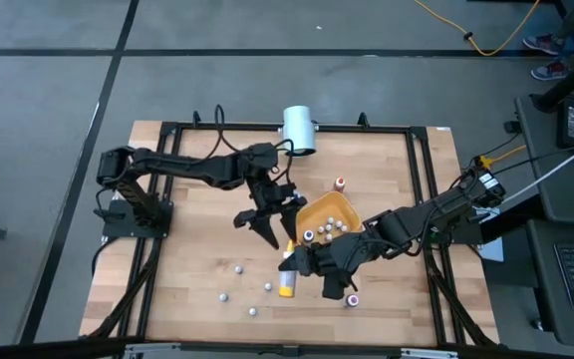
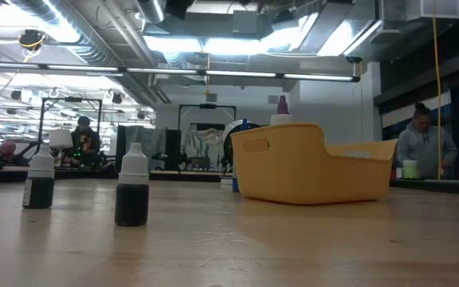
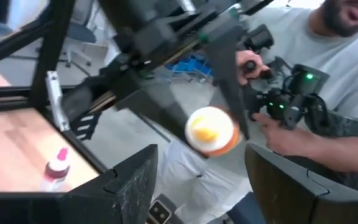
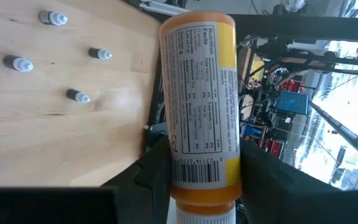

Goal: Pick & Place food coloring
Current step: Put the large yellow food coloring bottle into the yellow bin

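Several tiny food coloring dropper bottles stand on the wood near the front left (image 1: 237,267), and they also show in the right wrist view (image 4: 78,96) and the low view (image 2: 132,195). More sit in the orange-yellow tray (image 1: 339,207). My right gripper (image 1: 305,263) is shut on a larger yellow-orange bottle (image 1: 287,281) with a printed label, in front of the tray. My left gripper (image 1: 265,227) is open and empty just left of the tray, its fingers (image 3: 132,186) apart. It faces the held bottle's round end (image 3: 210,130). My right gripper pinches the yellow-orange bottle between its two fingers (image 4: 157,177), on the two sides of the body near the white cap end (image 4: 197,186). The bottle lies across the fingers, and its labelled body (image 4: 197,93) reaches out past them. It looks clear of the table.
A white cylinder (image 1: 299,128) stands at the table's far edge. Single dropper bottles stand behind the tray (image 1: 340,183) and at the front right (image 1: 352,299). A black frame rail (image 1: 267,127) runs around the table. A person holding controls (image 3: 303,106) is beyond the table.
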`<state>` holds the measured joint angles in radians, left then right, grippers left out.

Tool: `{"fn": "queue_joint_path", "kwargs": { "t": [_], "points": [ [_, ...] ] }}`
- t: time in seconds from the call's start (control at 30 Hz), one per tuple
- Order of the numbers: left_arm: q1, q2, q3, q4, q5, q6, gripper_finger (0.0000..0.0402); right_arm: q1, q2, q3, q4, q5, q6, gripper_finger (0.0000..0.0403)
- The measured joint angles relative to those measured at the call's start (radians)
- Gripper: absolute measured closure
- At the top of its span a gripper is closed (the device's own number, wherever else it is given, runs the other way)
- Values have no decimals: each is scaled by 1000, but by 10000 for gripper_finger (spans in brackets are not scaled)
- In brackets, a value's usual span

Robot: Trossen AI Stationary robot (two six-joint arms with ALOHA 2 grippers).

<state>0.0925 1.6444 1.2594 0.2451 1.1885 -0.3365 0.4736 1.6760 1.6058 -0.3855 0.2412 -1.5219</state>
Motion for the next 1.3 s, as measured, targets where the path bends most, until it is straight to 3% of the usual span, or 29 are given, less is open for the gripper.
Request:
{"fn": "queue_joint_path", "kwargs": {
  "t": [0.5,0.97,1.3],
  "points": [
    [-60,0,27,-1,-43,26,170,-13,0,0,1,1,-1,255],
    [-60,0,27,-2,-53,52,279,-13,0,1,6,11,-3,257],
    [-60,0,28,-1,-37,70,290,-13,0,1,22,18,1,230]
  ]
}}
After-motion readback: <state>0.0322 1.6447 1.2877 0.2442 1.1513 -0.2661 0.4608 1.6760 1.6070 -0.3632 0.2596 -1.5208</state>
